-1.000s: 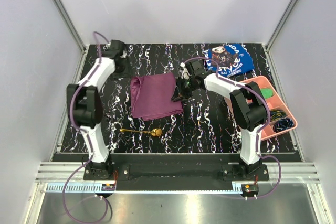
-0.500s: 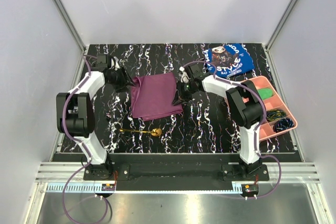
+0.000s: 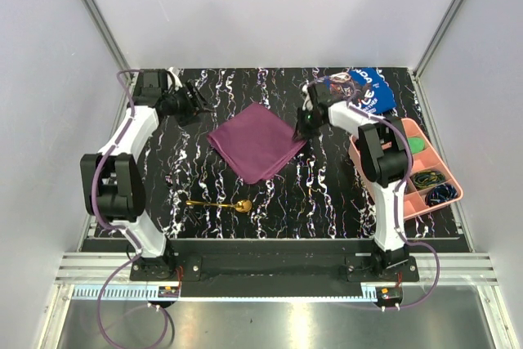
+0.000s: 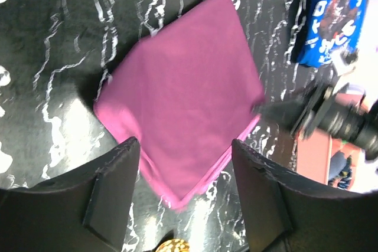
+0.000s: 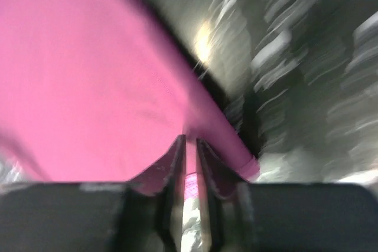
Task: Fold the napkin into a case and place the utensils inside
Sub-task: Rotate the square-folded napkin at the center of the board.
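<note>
napkin (image 3: 257,141) sits in the middle of the top view, lying as a diamond on the black table (image 3: 327,194) with the white marble veins. Plum-purple, plain, bit of a sheen, mostly smooth. In the left wrist view its lower right edge shows stacked layers. Can anyone see what's got hold of it? /kai

The right gripper (image 3: 304,127) has it. Its black fingers are almost pressed together, pinching the cloth's right corner. In the right wrist view a thin purple strip runs between the pads, though that view is pretty blurry. The left gripper (image 3: 200,106), upper left of the top view, is spread wide with nothing between its fingers. It's near the napkin's upper-left edge, not touching. /mo

And the spoon? /kai

The gold spoon (image 3: 221,203) has a thin straight handle and a round bowl. It lies flat below the napkin, apart from it, bowl to the right. The crumpled blue cloth (image 3: 359,91) with white lettering is at upper right, and the pink tray (image 3: 400,127) with compartments is at the right edge. /mo
</note>
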Robot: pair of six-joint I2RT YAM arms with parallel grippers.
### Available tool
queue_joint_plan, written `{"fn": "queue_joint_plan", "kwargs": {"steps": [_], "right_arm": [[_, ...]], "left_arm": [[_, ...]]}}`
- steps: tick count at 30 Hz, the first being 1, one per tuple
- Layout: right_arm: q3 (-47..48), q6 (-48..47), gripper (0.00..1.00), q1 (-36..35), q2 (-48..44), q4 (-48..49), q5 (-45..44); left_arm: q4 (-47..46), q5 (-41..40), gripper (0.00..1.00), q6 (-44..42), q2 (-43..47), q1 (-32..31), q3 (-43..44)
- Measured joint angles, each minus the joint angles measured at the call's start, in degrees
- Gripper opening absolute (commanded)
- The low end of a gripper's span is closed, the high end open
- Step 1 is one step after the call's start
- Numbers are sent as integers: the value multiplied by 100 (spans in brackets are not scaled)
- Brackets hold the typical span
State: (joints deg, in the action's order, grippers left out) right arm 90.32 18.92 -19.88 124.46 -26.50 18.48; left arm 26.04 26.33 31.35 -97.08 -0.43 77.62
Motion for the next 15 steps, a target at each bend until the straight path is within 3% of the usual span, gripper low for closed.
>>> {"fn": "queue_joint_plan", "kwargs": {"steps": [4, 5, 8, 10, 15], "right_arm": [[1467, -391, 51, 280, 654, -555, -573], [1786, -442, 62, 304, 756, -667, -649], [2103, -343, 75, 275, 643, -841, -713], [1832, -122, 77, 210, 295, -848, -688], [-111, 835, 74, 20, -1088, -444, -367]], "left_arm": [[-33, 157, 72, 57, -501, -2, 385], [-39, 184, 72, 66, -636, -4, 448], [-9, 227, 71, 68, -960, -37, 476], [13, 262, 68, 70, -1134, -81, 476], [52, 308, 64, 76, -1294, -402, 393]]}}
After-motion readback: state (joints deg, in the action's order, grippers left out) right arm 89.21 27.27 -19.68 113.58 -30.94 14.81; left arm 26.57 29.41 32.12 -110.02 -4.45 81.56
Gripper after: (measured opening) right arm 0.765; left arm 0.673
